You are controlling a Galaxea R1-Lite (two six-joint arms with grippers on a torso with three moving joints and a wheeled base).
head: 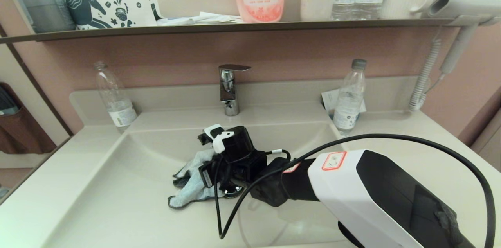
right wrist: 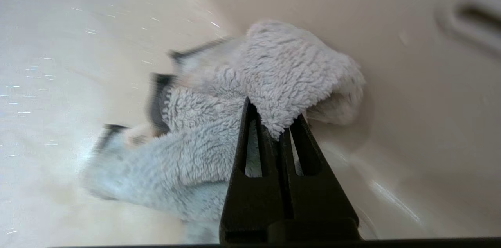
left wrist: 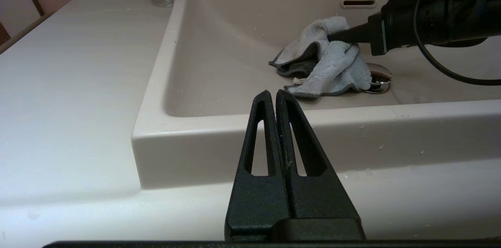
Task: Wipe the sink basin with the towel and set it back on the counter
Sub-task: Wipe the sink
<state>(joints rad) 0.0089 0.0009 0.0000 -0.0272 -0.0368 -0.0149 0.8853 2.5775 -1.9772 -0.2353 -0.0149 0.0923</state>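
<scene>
The pale-blue towel (head: 190, 185) lies bunched on the floor of the sink basin (head: 117, 185), beside the chrome drain plug (left wrist: 377, 79). My right gripper (right wrist: 270, 121) reaches down into the basin and is shut on a fold of the towel (right wrist: 274, 68), with fluffy pile bulging between the fingertips. In the left wrist view it pinches the towel (left wrist: 332, 64) from the side. The towel's outline is smeared in the right wrist view. My left gripper (left wrist: 273, 93) is shut on nothing and hovers before the basin's front rim, over the counter (left wrist: 78, 83). It is out of the head view.
A chrome faucet (head: 229, 89) stands behind the basin. Clear bottles (head: 115, 97) (head: 349, 97) stand at the back corners. The overflow slot (left wrist: 359, 3) is in the back wall. A black cable (head: 391, 138) loops over my right arm (head: 352, 185). A shelf (head: 235, 26) above carries bottles and cups.
</scene>
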